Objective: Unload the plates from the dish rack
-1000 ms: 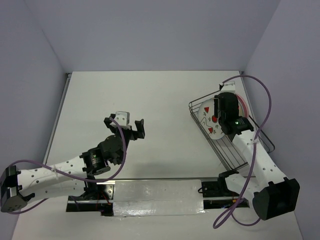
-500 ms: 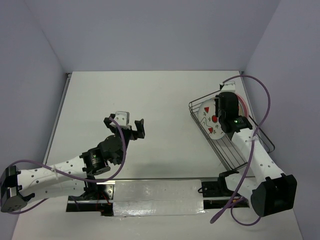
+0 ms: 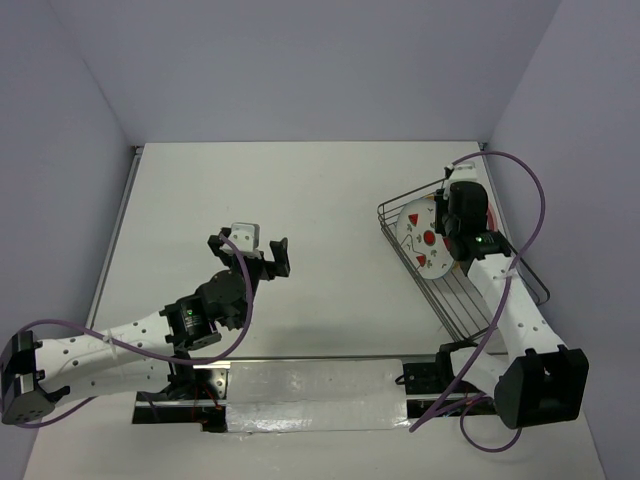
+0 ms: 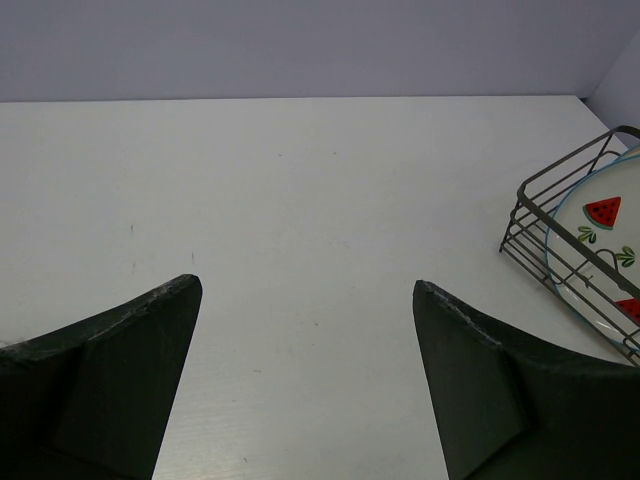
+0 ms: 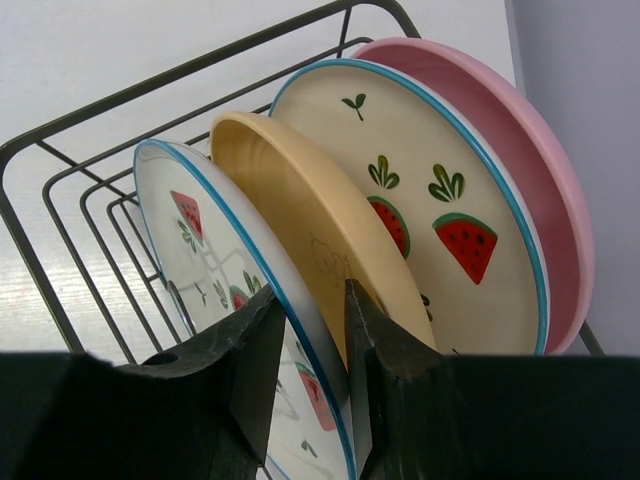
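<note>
The dish rack [image 3: 455, 300] stands at the right of the table with upright plates. In the right wrist view, front to back, they are a white plate with red fruit marks [image 5: 200, 250], a yellow-orange plate [image 5: 310, 220], a second white fruit plate [image 5: 430, 160] and a pink plate [image 5: 545, 170]. My right gripper [image 5: 313, 295] is closing on the top rim of the front white plate [image 3: 418, 240], one finger on its face, the other between it and the yellow plate. My left gripper [image 3: 250, 250] is open and empty over the table's middle.
The rack's wire corner [image 4: 522, 195] and the front plate [image 4: 600, 250] show at the right edge of the left wrist view. The side wall runs close behind the rack. A taped metal strip [image 3: 310, 385] lies along the near edge.
The right arm has shifted slightly right and back, settling its gripper over the plates. The left arm has not moved.
</note>
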Controlling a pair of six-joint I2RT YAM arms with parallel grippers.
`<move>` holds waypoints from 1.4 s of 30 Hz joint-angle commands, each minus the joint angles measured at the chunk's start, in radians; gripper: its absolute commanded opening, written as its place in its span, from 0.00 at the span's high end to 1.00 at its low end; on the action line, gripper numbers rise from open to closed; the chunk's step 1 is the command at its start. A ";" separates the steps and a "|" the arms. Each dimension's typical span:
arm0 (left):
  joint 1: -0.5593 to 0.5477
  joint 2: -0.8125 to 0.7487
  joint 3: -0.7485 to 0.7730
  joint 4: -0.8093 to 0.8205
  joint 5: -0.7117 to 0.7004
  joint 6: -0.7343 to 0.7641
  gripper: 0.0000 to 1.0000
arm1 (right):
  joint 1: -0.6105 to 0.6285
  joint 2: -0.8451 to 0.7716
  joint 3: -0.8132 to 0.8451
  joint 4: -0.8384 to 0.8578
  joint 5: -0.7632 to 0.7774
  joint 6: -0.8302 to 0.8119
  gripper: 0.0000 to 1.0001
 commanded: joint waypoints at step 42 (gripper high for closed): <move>-0.003 0.093 0.023 0.062 -0.041 0.018 0.01 | -0.012 -0.061 0.195 0.123 -0.102 -0.147 1.00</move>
